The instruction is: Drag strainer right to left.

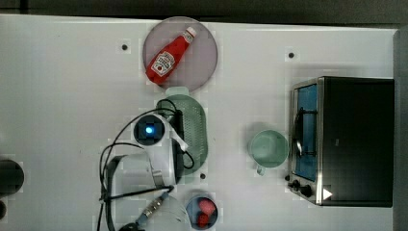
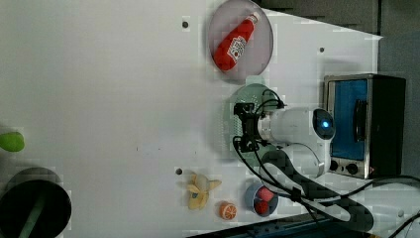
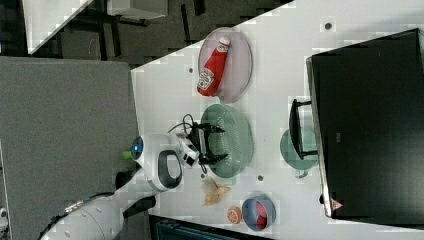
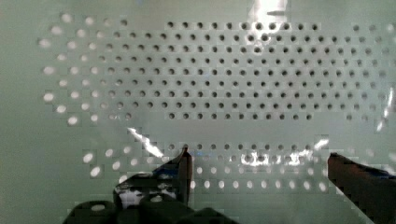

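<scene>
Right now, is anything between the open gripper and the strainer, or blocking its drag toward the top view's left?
Nothing visible. The gripper hangs open right over the strainer, and the table toward the top view's left looks bare.

Bright, even overhead light washes the white table (image 1: 72, 96) almost featureless, with only faint shadows. All views are blocky and soft. In the wrist view, glare streaks the strainer (image 4: 196, 84), whose perforations blur toward the edges.

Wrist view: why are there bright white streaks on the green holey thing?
In the wrist view, light glares off the shiny strainer, leaving white streaks near the open gripper; holes toward the strainer's walls look blurry. In the top view, the strainer looks duller.
</scene>
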Controlling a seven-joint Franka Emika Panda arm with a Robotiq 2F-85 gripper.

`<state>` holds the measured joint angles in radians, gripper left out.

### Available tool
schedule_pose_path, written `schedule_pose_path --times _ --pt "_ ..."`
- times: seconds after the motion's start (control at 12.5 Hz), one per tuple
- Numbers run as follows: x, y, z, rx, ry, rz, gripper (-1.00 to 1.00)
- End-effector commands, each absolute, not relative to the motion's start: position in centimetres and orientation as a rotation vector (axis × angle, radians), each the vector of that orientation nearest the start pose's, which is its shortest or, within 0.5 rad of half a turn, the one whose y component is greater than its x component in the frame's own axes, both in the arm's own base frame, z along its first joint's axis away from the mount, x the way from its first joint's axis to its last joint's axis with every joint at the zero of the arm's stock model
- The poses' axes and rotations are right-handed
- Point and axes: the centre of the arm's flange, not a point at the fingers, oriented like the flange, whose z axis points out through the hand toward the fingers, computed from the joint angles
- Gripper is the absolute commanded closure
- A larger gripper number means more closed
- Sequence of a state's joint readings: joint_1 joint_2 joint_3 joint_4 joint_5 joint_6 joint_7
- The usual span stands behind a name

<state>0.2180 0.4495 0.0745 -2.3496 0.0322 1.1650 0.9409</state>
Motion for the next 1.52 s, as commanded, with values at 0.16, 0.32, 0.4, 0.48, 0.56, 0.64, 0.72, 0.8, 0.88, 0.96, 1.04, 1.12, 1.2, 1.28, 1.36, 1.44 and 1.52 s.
schedule_pose_path --times 0.16,0.32,0.4,0.48,0.56,0.64,0.72,0.8,0.88,0.96,1.04,1.12,1.2,1.28,1.36,1.44,1.52 --pt "47.8 19.4 14.5 -2.262 2.211 0.096 -1.0" --pt "48.0 21.1 14.6 -2.251 2.21 0.104 -1.0" --pt "48.0 21.9 14.6 -2.25 2.204 0.11 -1.0" --pt "48.0 22.7 14.6 -2.246 2.202 0.114 -1.0" --pt "48.0 23.6 14.6 -2.236 2.208 0.123 -1.0" --pt "48.0 24.6 14.6 -2.232 2.21 0.131 -1.0" --pt "47.9 25.6 14.6 -2.241 2.203 0.136 -1.0" --pt "48.0 26.6 14.6 -2.25 2.193 0.137 -1.0" --pt "47.9 27.5 14.6 -2.254 2.192 0.14 -1.0" --pt "47.9 28.5 14.6 -2.248 2.198 0.141 -1.0" --pt "47.8 29.5 14.6 -2.231 2.216 0.142 -1.0" --pt "47.7 30.5 14.6 -2.221 2.226 0.143 -1.0" --pt "47.7 31.6 14.6 -2.211 2.228 0.141 -1.0" --pt "47.8 32.6 14.6 -2.206 2.228 0.142 -1.0" --pt "47.8 33.6 14.5 -2.204 2.227 0.143 -1.0" --pt "47.9 34.5 14.5 -2.206 2.219 0.143 -1.0" --pt "48.0 35.3 14.4 -2.208 2.217 0.146 -1.0"
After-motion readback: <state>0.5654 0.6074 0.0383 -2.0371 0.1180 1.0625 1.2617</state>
